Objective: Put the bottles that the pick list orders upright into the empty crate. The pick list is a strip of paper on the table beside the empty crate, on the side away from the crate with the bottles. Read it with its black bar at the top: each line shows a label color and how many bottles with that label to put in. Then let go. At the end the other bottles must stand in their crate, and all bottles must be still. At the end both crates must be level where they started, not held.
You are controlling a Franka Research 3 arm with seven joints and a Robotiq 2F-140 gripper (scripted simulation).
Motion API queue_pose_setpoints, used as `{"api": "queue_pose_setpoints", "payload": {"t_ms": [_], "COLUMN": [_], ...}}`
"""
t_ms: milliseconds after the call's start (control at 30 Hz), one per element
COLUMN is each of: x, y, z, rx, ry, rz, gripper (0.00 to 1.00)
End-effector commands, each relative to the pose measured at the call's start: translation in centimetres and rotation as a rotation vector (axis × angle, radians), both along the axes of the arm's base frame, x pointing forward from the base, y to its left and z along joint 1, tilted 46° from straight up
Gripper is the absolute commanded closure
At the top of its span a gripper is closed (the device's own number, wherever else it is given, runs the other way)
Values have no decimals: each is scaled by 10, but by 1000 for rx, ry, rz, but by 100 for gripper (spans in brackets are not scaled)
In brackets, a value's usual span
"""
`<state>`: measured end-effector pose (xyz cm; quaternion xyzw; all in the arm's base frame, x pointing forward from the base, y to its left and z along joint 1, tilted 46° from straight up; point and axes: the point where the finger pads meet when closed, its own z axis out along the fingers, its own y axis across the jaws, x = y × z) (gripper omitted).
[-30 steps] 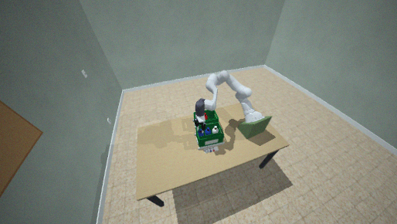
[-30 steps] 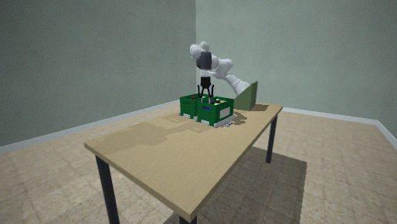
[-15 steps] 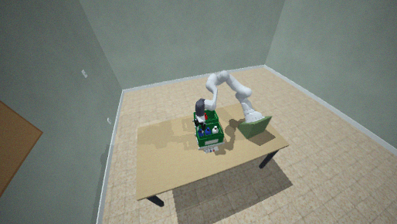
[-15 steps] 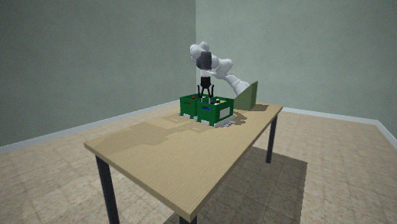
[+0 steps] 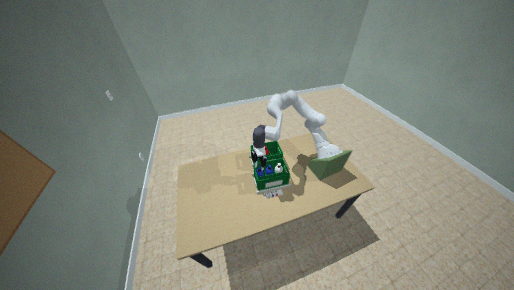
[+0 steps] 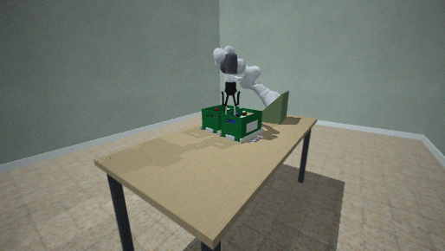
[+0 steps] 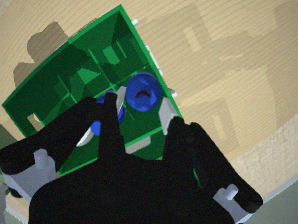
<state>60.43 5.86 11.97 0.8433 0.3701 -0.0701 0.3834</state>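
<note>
Two green crates stand side by side on the table. The far crate (image 5: pixel 274 148) (image 6: pixel 212 118) holds a red-labelled bottle (image 5: pixel 266 149). The near crate (image 5: pixel 274 181) (image 6: pixel 247 125) (image 7: pixel 109 32) holds two blue bottles (image 5: pixel 269 170) and a white-capped one (image 5: pixel 278 168). The pick list (image 5: pixel 272 194) (image 6: pixel 254 138) lies at the near crate's outer side; I cannot read its lines. My gripper (image 5: pixel 260 160) (image 6: pixel 230 104) (image 7: pixel 143 100) hangs just above the crates with its fingers partly open. In the wrist view they stand on either side of a blue-capped bottle (image 7: pixel 141 92) (image 5: pixel 260 172) that stands in the near crate.
A slanted green panel (image 5: pixel 330 164) (image 6: pixel 277 108) stands at the arm's base, behind the crates. The crates sit near the middle of the table's (image 5: pixel 225 210) (image 6: pixel 195 182) far edge. In the wrist view several of the near crate's cells show no bottle.
</note>
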Motion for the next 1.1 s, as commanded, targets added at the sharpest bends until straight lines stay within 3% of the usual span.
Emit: {"api": "queue_pose_setpoints", "payload": {"t_ms": [0, 633, 1067], "x": [-2, -10, -10], "y": [9, 40, 40], "z": [9, 41, 41], "rx": [-2, -2, -2], "ry": [4, 4, 4], "rz": [3, 3, 3], "gripper": [62, 62, 62]}}
